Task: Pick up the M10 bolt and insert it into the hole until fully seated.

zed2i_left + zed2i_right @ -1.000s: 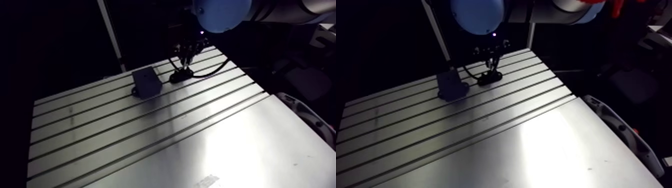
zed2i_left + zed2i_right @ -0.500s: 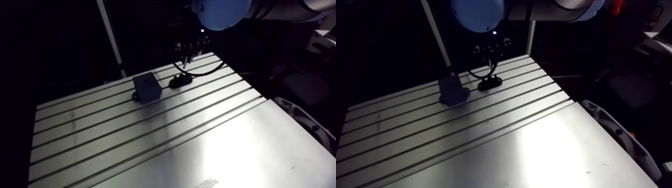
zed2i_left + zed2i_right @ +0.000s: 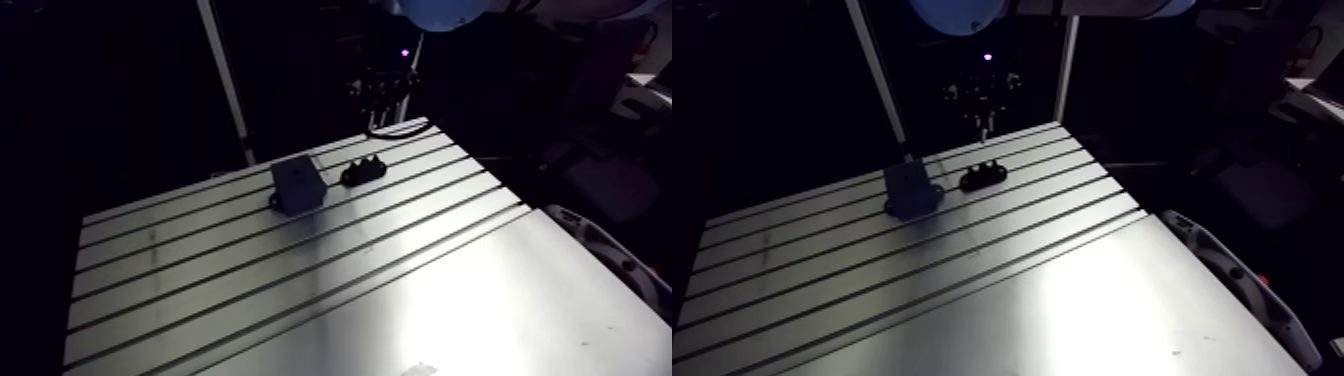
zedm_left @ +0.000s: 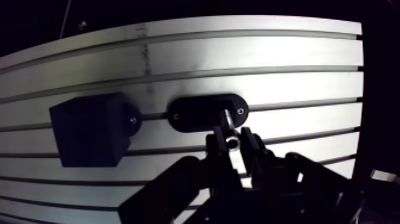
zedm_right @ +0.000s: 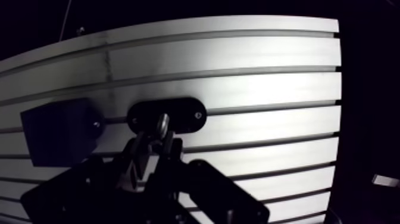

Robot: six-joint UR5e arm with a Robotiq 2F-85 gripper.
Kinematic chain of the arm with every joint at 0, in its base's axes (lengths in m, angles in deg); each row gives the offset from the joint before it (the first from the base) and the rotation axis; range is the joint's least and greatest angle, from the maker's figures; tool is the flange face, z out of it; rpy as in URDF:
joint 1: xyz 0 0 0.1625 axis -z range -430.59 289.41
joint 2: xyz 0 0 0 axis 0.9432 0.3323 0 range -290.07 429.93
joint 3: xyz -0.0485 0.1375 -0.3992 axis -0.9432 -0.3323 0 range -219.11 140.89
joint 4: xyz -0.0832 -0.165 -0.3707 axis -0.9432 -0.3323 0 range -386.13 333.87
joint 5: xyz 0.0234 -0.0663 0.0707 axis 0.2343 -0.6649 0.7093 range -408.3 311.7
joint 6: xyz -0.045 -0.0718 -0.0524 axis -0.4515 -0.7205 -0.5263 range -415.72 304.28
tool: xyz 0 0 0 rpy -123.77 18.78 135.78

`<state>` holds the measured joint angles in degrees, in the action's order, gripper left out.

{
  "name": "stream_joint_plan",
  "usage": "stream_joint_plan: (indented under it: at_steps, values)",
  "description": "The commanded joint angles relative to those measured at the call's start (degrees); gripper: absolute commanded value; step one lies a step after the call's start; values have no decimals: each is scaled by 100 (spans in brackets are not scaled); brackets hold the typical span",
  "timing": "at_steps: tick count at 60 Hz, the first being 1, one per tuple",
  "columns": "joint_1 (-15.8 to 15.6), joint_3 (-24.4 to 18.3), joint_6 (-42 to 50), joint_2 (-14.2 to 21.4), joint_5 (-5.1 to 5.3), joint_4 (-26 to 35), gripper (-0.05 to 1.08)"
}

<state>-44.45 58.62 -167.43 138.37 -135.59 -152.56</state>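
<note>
In the wrist view my gripper [image 4: 231, 143] is shut on the M10 bolt [image 4: 227, 121], whose metal shank sticks out past the fingertips. Under the bolt lies a black oval holder [image 4: 205, 112] on the slotted table. Beside the holder stands a black block [image 4: 89, 130]; a small dark hole shows in its top face. In the arm view the gripper [image 3: 385, 98] hangs well above the holder [image 3: 363, 171], near the table's far edge. The block [image 3: 298, 184] sits just left of the holder.
The slotted aluminium table [image 3: 250, 270] runs toward me and joins a smooth metal plate [image 3: 480, 310] at the front right. A slanted metal post [image 3: 228, 80] rises behind the block.
The gripper has risen straight up from the black holder. The arm views have shifted with the arm, while block and holder stay put.
</note>
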Motion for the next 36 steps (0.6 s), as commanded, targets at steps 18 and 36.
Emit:
stream_joint_plan:
  at_steps: [18,36]
  values:
    - [-380,-1010,467,61,-36,2089,108]
    - [-865,-1436,626,-164,-161,2777,108]
